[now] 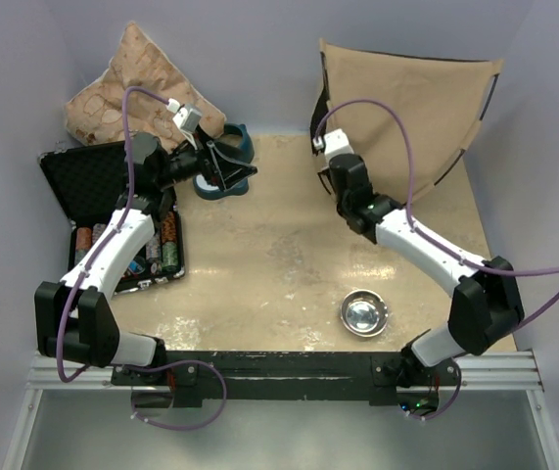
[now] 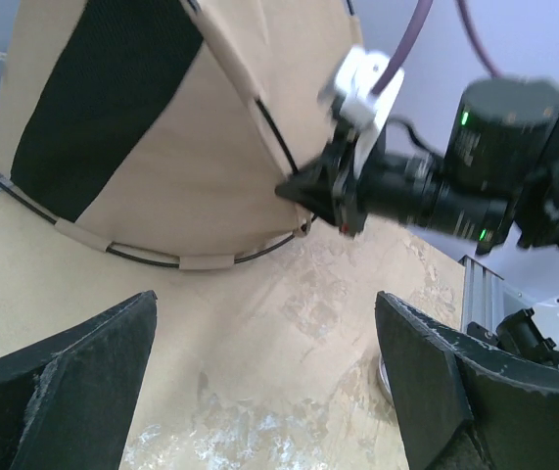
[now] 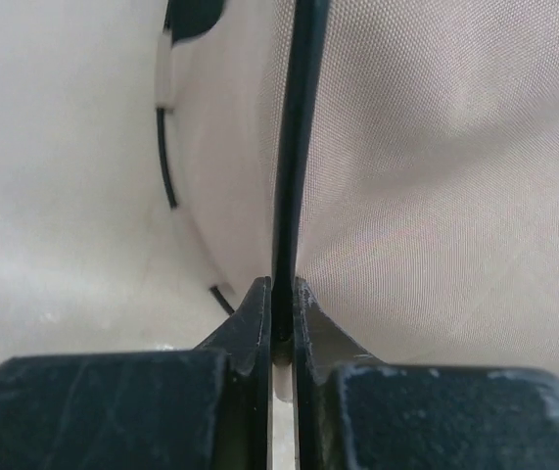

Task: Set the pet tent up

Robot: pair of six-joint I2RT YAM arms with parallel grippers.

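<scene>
Closest to the lens, the right hand [image 3: 281, 294] is clenched, its two black fingers [image 3: 250, 323] pinched tight on a thin dark pole [image 3: 295, 147] at the edge of the pet tent [image 1: 406, 108]. The tent's tan fabric spreads away on both sides of that grip. It stands as a broad fan directly ahead of the right hand and rises well above it, and its curved lower hem rests on the counter [image 1: 279, 245] well below the fingers. A black panel shows on the side facing the left hand [image 2: 264, 323]. That hand is released, with its fingers spread wide and nothing between them but bare mottled counter. It points across at the tent and at the right wrist. Behind the left hand and to its outer side lies an open black case [image 1: 83, 171] holding rows of coloured discs. Beyond the case, a tan patterned pillow [image 1: 132, 83] leans at the back. A teal round object [image 1: 235, 147] sits right under the left hand in the overhead view. A small metal bowl [image 1: 364, 313] rests well behind the right hand, beside that arm's elbow.
</scene>
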